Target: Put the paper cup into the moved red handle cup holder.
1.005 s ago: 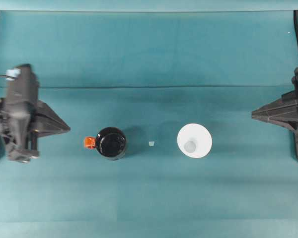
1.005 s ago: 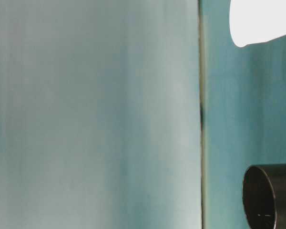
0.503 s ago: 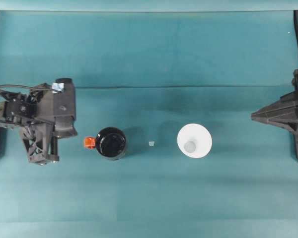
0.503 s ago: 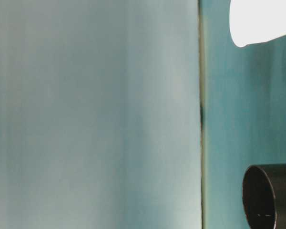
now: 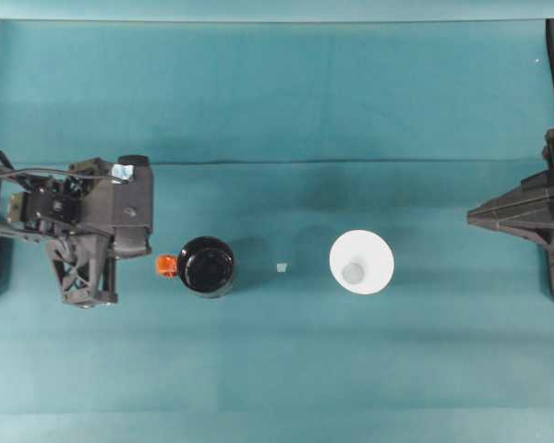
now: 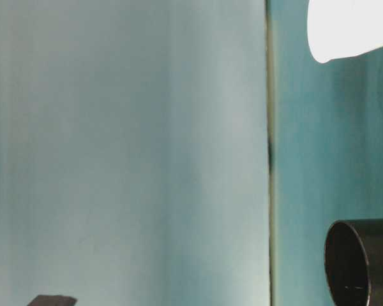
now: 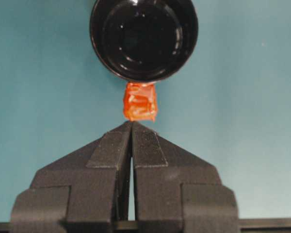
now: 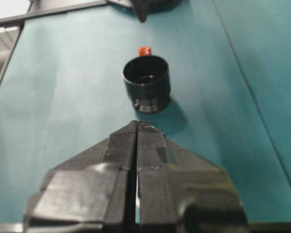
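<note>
While both end effectors sit closed | white scrap (image 5: 281, 268) between red handle cup holder (image 5: 206, 267), paper cup (image 5: 361, 262)

left arm (image 5: 83, 226): a matte black body was seen, built of boxy housings and an open strut frame
left arm cable: a thin black cable was looped across its top
left arm marking: a small pale tag was fixed near its upper edge
left gripper (image 7: 131, 127): two black wedge-shaped fingers were shown
right gripper (image 8: 137, 127): black tapered fingers with worn, tape-like wrapping were shown
</note>
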Robot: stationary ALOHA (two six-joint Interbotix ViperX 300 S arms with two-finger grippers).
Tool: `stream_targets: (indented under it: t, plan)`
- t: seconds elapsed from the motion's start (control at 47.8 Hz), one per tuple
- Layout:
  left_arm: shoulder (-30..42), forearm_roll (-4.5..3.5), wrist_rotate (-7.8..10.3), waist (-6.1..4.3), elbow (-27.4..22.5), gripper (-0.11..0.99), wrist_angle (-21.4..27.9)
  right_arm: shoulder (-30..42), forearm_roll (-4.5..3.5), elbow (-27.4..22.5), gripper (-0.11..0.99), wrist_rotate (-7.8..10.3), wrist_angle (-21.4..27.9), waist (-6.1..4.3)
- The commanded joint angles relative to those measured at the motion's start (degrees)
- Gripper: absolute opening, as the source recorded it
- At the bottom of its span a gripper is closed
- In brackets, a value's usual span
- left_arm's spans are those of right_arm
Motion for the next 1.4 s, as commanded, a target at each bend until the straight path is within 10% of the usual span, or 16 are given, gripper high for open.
stream_targets:
  t: [0.0,0.105,0.44,1.382]
  plan:
    - [0.3,0.18,-0.18,-0.09,-0.4,0.03,-0.6,0.4,0.09,-1.1,-0.10,0.44,-0.3,0.18]
    - [0.6,0.18,-0.35,-0.09,-0.4,0.12,-1.1,0.5,0.18,-1.1,-0.10,0.44,-0.3,0.18]
    - [1.7,0.18,-0.18,-0.18,-0.1,0.95,-1.5,0.4,0.18,-1.1,-0.10,0.44,-0.3,0.18]
    - [14.2,0.18,-0.70,-0.44,-0.3,0.97,-9.8,0.5,0.18,-0.2,-0.10,1.49,-0.3,0.18]
